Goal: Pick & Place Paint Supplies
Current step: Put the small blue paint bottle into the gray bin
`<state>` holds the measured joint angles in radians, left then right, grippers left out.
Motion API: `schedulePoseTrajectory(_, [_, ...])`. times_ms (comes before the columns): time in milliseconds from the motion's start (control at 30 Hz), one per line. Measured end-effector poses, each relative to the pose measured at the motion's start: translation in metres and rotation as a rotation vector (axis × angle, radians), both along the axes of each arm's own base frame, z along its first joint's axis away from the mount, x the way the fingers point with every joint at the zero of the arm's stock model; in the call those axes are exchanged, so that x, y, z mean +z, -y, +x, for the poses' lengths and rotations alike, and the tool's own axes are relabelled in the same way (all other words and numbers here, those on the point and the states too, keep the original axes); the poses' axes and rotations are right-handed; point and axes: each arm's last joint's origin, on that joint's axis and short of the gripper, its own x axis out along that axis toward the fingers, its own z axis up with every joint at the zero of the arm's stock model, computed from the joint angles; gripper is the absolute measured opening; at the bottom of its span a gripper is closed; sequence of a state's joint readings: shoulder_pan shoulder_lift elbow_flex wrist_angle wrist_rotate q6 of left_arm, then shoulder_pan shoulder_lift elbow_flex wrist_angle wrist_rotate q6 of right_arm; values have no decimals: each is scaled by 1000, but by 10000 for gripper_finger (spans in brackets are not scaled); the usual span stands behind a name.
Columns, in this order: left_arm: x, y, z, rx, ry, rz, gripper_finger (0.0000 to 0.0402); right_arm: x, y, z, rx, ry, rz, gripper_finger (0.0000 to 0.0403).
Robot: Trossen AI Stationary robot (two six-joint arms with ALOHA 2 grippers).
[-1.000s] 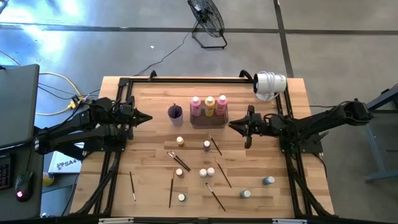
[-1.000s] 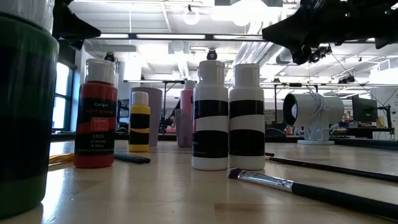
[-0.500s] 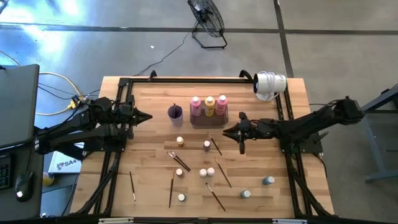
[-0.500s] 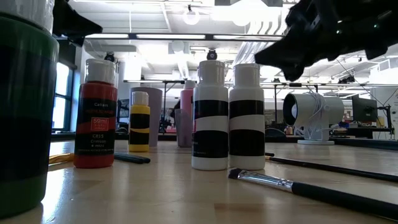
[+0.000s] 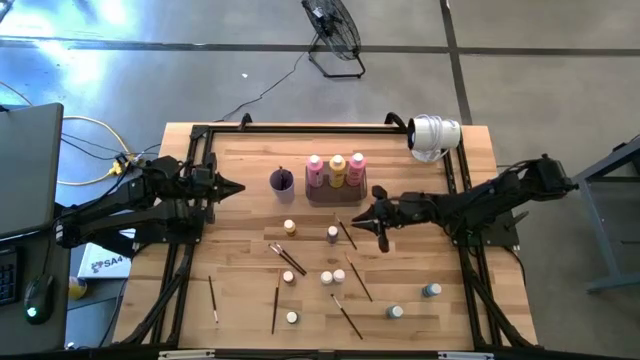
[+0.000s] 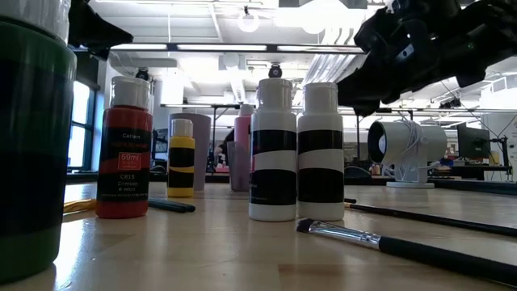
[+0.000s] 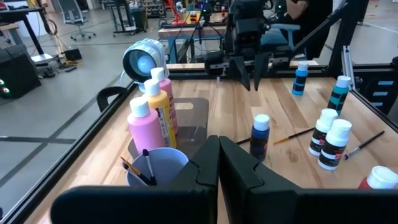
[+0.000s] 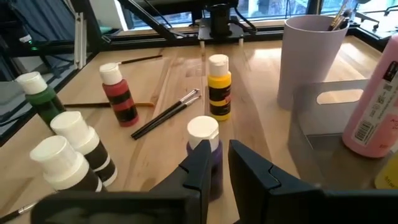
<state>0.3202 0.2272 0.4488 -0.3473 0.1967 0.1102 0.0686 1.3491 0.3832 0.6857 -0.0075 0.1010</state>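
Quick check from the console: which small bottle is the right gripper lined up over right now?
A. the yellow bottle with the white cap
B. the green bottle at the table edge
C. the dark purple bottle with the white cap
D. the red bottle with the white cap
C. In the right wrist view the right gripper hangs with its narrowly parted fingers either side of the purple bottle, while the yellow bottle and red bottle stand farther off.

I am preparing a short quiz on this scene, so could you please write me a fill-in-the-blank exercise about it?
1. The purple cup holds ____.
2. The tray holds ____ tall bottles.
3. The right gripper hovers near the small ____ bottle, jaws slightly apart.
4. The left gripper, jaws ____, waits beside the cup.

Missing words: paintbrushes; three; purple; shut
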Motion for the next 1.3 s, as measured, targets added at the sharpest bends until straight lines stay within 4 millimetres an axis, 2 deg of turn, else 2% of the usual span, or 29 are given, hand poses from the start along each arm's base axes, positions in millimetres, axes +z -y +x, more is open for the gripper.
schedulePoseTrajectory(467, [0, 0, 0, -3, -5, 15, 3, -2, 2, -1, 69, -24, 22, 48])
schedulePoseTrajectory(633, [0, 0, 0, -3, -4, 15, 3, 0, 2, 0, 95, 9, -42, 48])
schedulePoseTrajectory(700, [0, 0, 0, -3, -4, 15, 3, 3, 3, 1, 60, 42, -53, 48])
schedulePoseTrajectory(867, [0, 0, 0, -3, -4, 15, 3, 3, 10, 1, -168, 28, -65, 48])
schedulePoseTrajectory(1167, [0, 0, 0, -5, -6, 29, 3, 6, 4, 5, -6, 15, -23, 48])
schedulePoseTrajectory(1300, [0, 0, 0, -6, -7, 39, 3, 8, 3, 8, 12, -24, -20, 48])
